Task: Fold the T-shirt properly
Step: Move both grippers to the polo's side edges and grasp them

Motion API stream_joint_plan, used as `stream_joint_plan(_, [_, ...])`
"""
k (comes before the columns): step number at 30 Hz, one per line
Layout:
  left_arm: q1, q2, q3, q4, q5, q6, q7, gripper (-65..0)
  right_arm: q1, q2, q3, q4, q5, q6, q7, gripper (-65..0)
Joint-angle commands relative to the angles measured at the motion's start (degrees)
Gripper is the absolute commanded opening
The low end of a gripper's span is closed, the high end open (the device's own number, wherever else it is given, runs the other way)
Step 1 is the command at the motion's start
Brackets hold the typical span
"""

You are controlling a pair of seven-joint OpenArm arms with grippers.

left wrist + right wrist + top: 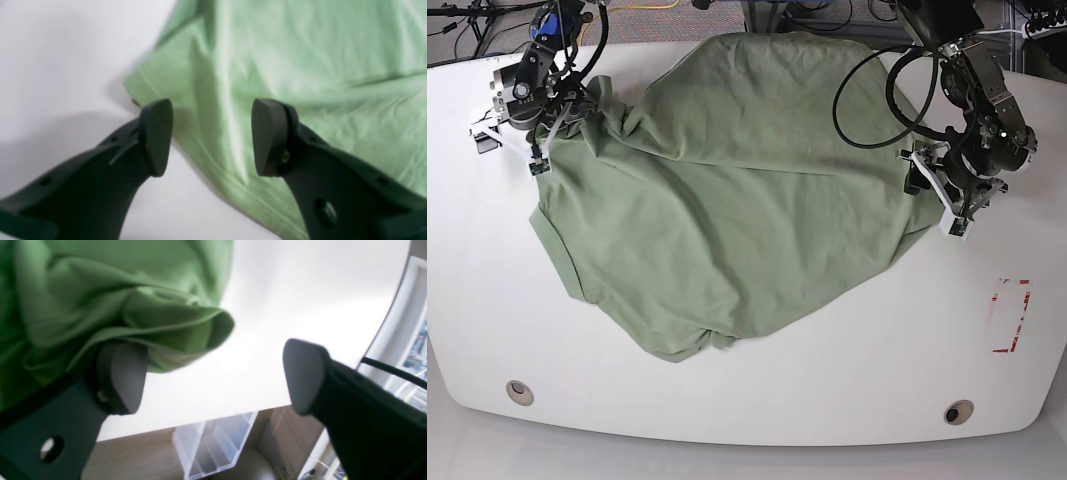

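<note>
The pale green T-shirt (737, 200) lies spread and wrinkled over the middle of the white table (827, 400), plain side up. My left gripper (947, 205) hovers at its right edge. In the left wrist view its fingers (156, 136) stand apart over the shirt's (300, 66) hem, gripping nothing. My right gripper (539, 150) is at the shirt's far left corner. In the right wrist view that gripper (213, 353) is wide open, and a bunched fold of the shirt (100, 290) drapes over its left finger (123, 376), with bare table showing between the jaws.
A red marking (1012, 315) sits near the table's right edge. Two round holes (519, 391) (958, 411) lie along the front edge. Black cables (877, 90) loop over the shirt's far right. A clear plastic bin (213, 446) stands on the floor beyond the table edge.
</note>
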Motion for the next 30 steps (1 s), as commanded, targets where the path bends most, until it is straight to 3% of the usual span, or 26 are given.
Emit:
stream_joint_plan(1, [-0.75,-0.3,0.04,0.26,-0.7,0.02,-1.05,-29.9,1.56,1.8,0.37,1.13,-0.25,-0.1,0.36,-4.3])
stream_joint_plan(10, [-0.75,-0.39,0.04,-2.38,-0.79,0.02,-1.23,-29.9,11.06,2.07,4.15,-1.07,-0.78,-0.1,0.45,-4.3])
stream_joint_plan(14, [-0.75,-0.3,0.04,-3.7,-0.79,0.02,-1.23,-29.9,15.63,4.97,5.55,-3.44,-0.43,-0.1,0.45,-4.3])
stream_joint_plan(18, [-0.84,-0.3,0.04,-5.81,-0.79,0.02,-1.49,-29.9,19.85,5.85,5.47,-6.61,-0.25,-0.1,0.53,-4.3])
stream_joint_plan(30, [-0.75,-0.74,2.15,-10.2,-0.61,0.02,-6.06,-29.9,31.98,2.15,5.03,-15.49,1.86,-0.1,0.53,-4.3])
